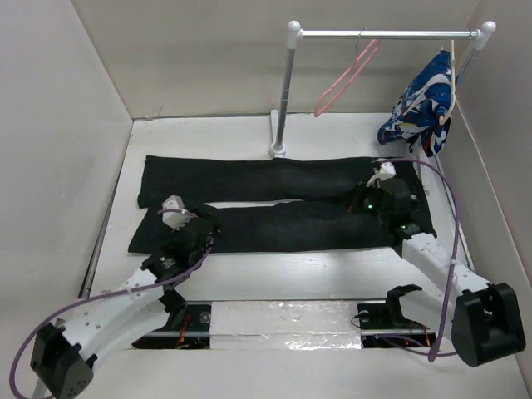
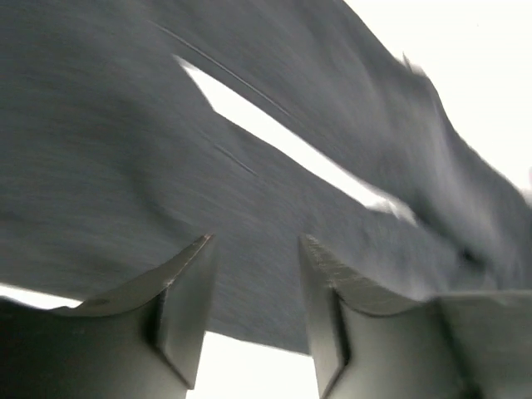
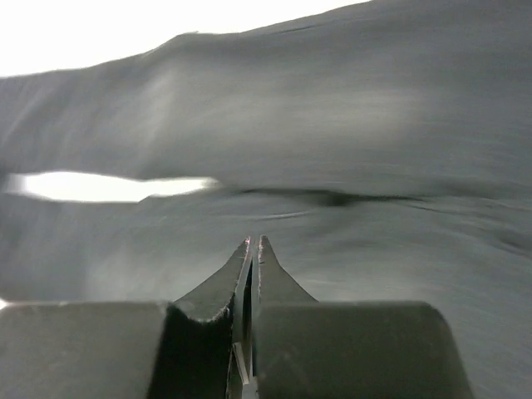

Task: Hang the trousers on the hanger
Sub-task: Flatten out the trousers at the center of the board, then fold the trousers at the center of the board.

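Looking down from the top external camera, we see the trousers spread flat on the table. Their long axis runs left to right, with the waist at the right end and the cuffs at the left. The left gripper sits over the near leg close to its cuff, and the right gripper sits over the crotch. The hanger hangs by its hook from the rail at the far side, well apart from the fabric and empty. We judge it nearer the right arm than the left. A patterned garment hangs at the rail's right end.

From the left wrist, we find the left gripper moderately parted, with nothing between its fingers. The trousers lie just beyond the tips, and a bright wedge of table shows between the two legs. We cannot tell whether the tips touch the cloth.

From the right wrist, the right gripper is closed to a thin slit. We see no fabric pinched in it, and the trousers fill the view ahead. We judge that lifting the garment has not yet begun. The coming move turns on raising it away from us, towards the rail.
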Motion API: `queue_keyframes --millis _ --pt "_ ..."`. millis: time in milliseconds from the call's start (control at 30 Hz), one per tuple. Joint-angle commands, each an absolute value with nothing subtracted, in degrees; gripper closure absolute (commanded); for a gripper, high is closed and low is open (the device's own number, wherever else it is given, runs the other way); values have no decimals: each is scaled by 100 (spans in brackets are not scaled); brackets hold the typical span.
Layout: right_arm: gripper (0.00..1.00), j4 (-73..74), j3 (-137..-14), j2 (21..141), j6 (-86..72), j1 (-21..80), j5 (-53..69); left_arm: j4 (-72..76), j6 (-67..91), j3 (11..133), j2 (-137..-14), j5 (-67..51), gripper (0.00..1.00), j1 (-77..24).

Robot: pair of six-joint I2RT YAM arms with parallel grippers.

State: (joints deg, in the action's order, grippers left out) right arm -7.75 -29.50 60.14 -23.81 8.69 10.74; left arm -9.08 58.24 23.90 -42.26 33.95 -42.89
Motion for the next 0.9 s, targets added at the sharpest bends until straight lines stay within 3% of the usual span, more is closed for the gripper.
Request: queue_keyframes --millis 0,67,133,167,200,367,467,500,600,667,767,867 --pt "100 -1389 -3119 6046 -2101 2001 836 -1933 6582 2066 -3639 3763 61 -3536" --pt "100 -1283 -3321 6256 -1812 2459 477 -1968 6417 2048 -3262 3464 65 -2921" --pt "100 -1214 -3410 6433 -1644 2864 291 -2056 6259 2074 -3042 2946 77 -1989" --pt "100 -1195 -3445 6590 -1609 2865 307 -2100 6188 2092 -3041 2762 85 -1699" --pt "99 -1213 -3489 6653 -1556 2944 447 -2135 6092 2127 -3041 2490 100 -1139" --pt "97 -862 -3621 6689 -1214 2997 563 -2005 5899 2294 -4129 1734 100 348" --pt "94 -923 -3525 6417 -1204 3059 370 -1828 5572 2390 -4894 1275 85 1463" --pt "94 -888 -3516 6381 -1204 3059 308 -1828 5450 2495 -5052 1214 72 1703" --pt "93 -826 -3524 6363 -1195 3059 298 -1846 5405 2523 -5413 1204 61 2276" --pt "91 -713 -3603 6381 -1169 3059 377 -1942 5493 2549 -5502 1387 60 2276" --pt "91 -677 -3604 6337 -1169 3059 448 -1917 5459 2584 -5563 1723 44 2276" --pt "90 -756 -3542 6241 -1186 3059 448 -1907 5362 2689 -5861 1740 42 2276"
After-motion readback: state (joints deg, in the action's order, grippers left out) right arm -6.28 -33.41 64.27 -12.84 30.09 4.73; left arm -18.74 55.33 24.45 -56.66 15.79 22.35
